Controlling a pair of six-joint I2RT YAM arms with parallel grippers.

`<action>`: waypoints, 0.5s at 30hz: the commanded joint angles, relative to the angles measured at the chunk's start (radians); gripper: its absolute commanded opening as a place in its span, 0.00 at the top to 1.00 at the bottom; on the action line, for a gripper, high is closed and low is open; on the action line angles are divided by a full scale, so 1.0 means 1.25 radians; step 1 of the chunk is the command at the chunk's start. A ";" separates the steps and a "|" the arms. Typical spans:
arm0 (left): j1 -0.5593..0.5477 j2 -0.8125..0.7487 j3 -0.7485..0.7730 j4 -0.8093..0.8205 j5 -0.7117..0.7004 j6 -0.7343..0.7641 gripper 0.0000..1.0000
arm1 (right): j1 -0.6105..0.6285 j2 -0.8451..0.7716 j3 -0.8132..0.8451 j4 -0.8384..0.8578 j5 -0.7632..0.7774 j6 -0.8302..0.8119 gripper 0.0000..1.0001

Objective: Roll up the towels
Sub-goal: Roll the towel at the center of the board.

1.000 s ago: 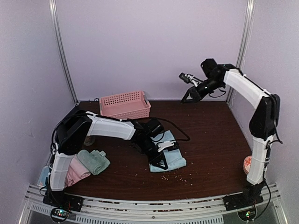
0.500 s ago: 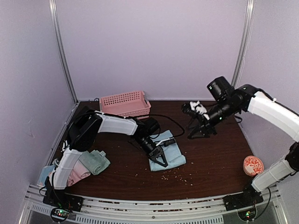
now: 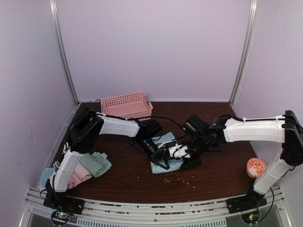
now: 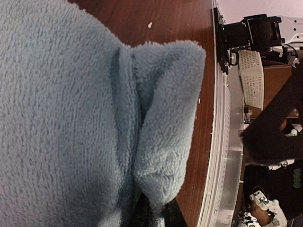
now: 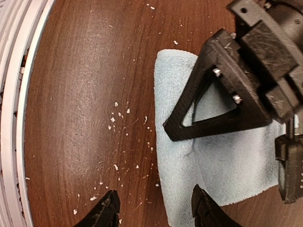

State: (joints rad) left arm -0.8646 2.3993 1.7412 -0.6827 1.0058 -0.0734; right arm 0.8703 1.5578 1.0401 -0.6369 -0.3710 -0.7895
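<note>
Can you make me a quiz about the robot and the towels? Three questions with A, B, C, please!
1. Where is the pink basket?
A. at the back of the table
B. on top of a towel
C. in a gripper

2. What colour is the towel in the middle of the table?
A. pink
B. yellow
C. light blue

3. What is the left gripper doing?
A. standing wide open in the air
B. pinching a fold of the towel
C. holding the basket

Answers:
1 A, it sits at the far edge, left of centre.
2 C, both wrist views show light blue cloth.
3 B, its own view shows a fold squeezed between its fingers.
</note>
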 commanded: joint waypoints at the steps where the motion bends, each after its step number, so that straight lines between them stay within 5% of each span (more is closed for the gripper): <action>1: 0.002 0.031 -0.015 -0.035 -0.051 -0.009 1.00 | 0.034 0.036 -0.040 0.087 0.089 -0.016 0.49; 15: 0.002 0.043 -0.018 -0.036 -0.038 0.003 1.00 | 0.071 0.040 -0.062 0.125 0.169 -0.028 0.60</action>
State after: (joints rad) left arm -0.8646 2.4001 1.7409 -0.6827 1.0069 -0.0734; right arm 0.9501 1.6333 0.9295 -0.4664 -0.1799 -0.8135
